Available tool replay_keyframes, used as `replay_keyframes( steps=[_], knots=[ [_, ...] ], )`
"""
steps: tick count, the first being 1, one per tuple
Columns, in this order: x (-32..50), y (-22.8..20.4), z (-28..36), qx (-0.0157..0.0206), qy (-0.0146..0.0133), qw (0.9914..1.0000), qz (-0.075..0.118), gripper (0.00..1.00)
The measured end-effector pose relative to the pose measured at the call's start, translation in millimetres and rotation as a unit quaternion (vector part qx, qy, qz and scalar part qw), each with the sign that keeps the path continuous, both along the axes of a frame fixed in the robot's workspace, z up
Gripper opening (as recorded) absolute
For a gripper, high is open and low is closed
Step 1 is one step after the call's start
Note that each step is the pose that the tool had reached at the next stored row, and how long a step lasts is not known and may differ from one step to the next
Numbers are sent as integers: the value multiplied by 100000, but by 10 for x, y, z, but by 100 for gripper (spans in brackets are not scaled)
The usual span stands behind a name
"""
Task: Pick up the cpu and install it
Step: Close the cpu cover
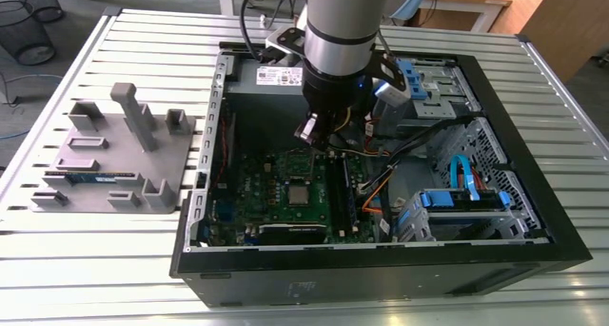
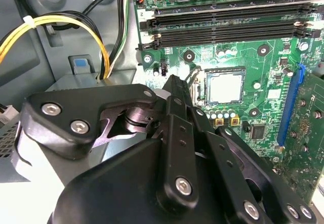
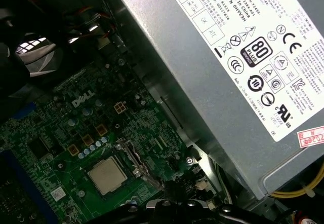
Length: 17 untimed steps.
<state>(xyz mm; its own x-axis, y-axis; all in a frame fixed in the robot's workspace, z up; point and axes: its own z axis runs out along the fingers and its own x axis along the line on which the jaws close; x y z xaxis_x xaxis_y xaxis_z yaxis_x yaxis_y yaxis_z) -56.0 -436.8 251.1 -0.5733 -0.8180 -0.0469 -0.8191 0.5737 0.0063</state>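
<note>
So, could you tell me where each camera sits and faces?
Exterior view: off the arm, above the table, looking down into the open case; the arm and claw show.
Second wrist view: on the arm, looking past the claw at the cpu in its socket.
First wrist view: on the arm, facing the power supply and motherboard past the claw.
All three share the cpu.

Cpu [image 1: 299, 195] on green motherboard [image 1: 255, 190], pincer [image 1: 320, 143] above it

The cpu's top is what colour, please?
The cpu is silvery-grey, clearest in the second wrist view.
</note>
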Motion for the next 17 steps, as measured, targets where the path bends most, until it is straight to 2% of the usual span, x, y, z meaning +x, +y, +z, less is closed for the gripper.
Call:
replay_keyframes(
  steps=[17],
  knots=[
    [-1, -17, 14, 0, -5, 99999, 546, 11]
  ],
)
